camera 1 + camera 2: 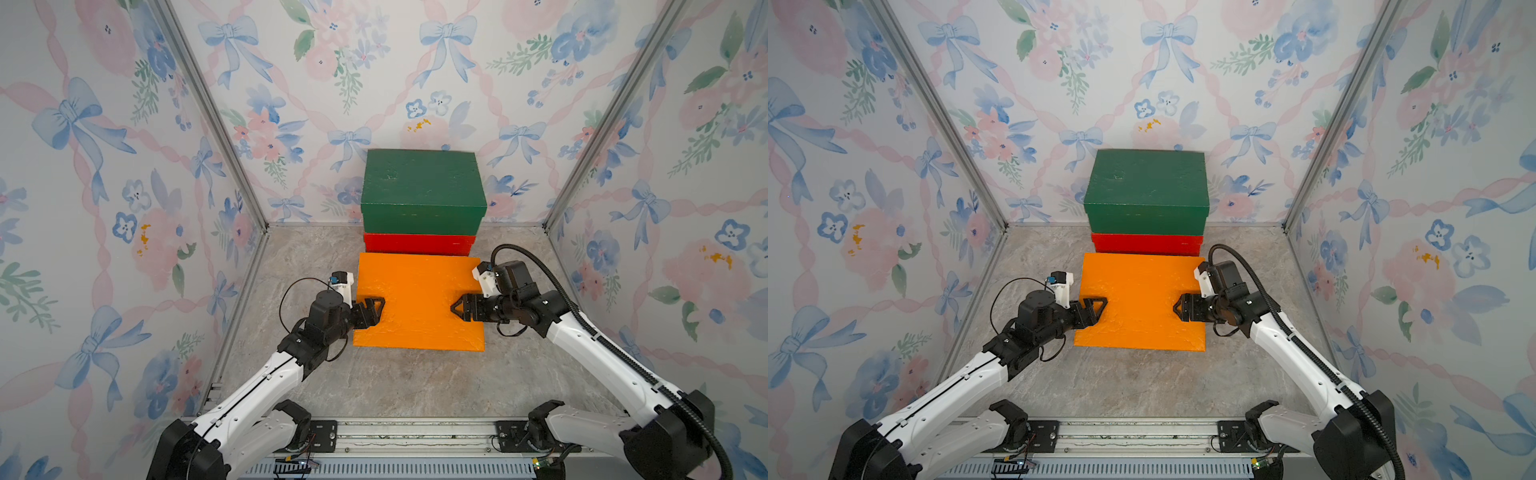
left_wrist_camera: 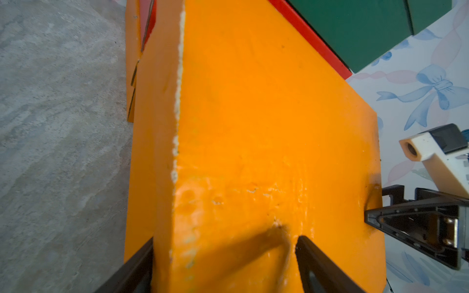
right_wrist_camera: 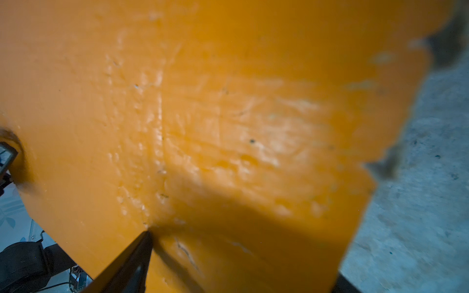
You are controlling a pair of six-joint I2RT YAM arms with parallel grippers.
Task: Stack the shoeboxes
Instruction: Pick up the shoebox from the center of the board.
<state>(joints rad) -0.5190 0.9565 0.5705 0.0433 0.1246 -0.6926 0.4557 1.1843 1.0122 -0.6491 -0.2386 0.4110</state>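
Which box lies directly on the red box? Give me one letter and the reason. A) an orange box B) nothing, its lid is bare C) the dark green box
C: in both top views the dark green box sits flat on the red box; the orange box is in front of that pile, not on it.
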